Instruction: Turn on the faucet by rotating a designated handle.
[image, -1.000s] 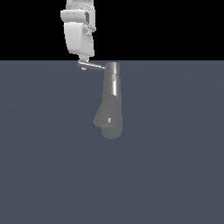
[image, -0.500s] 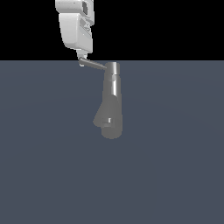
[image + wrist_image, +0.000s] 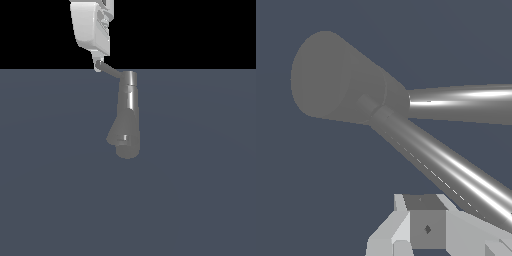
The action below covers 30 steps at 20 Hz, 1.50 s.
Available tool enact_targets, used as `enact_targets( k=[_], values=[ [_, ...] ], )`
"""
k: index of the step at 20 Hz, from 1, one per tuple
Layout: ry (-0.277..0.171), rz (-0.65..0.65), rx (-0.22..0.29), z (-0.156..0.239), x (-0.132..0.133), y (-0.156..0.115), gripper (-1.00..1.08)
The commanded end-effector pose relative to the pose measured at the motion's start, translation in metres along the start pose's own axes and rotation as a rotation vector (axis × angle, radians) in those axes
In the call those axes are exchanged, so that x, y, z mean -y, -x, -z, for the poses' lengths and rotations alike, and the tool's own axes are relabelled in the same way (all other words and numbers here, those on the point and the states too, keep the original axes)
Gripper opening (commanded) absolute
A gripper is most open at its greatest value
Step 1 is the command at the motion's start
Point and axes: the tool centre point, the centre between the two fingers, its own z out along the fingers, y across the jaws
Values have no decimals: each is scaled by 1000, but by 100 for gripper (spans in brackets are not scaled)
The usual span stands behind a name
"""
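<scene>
The faucet (image 3: 128, 112) is a shiny grey tapered column with a short cylindrical cap at its far end and a rounded spout end nearest the camera. The handle (image 3: 111, 70), a thin grey rod, slants from the cap toward the exterior view's left. My white gripper (image 3: 98, 65) comes down from above, and its fingertips touch the rod's free end. In the wrist view the faucet's cap (image 3: 341, 80) is at the upper left, the handle (image 3: 446, 165) runs close past a grey finger (image 3: 426, 225). The exterior view hides the gap between the jaws.
The faucet lies on a flat dark blue-grey surface (image 3: 200, 190) that fills the lower part of the exterior view. Above its far edge the background is black. Nothing else shows.
The handle has swung from nearly level to slanting upward at its free end. My gripper rose and shifted slightly toward the exterior view's right, staying at the rod's tip.
</scene>
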Motion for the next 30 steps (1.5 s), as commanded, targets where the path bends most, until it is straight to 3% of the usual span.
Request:
enact_targets(
  k=[1, 11, 13, 27, 28, 29, 30],
  values=[
    [8, -6, -2, 1, -9, -11, -100],
    [14, -1, -2, 12, -39, -35, -100],
    [10, 5, -2, 11, -35, -29, -100],
    [14, -1, -2, 14, -39, -125, -100],
    [14, -1, -2, 14, -39, -125, -100],
    [12, 37, 0, 14, -38, -97, -100],
    [12, 35, 0, 13, -36, -101, -100]
  ],
)
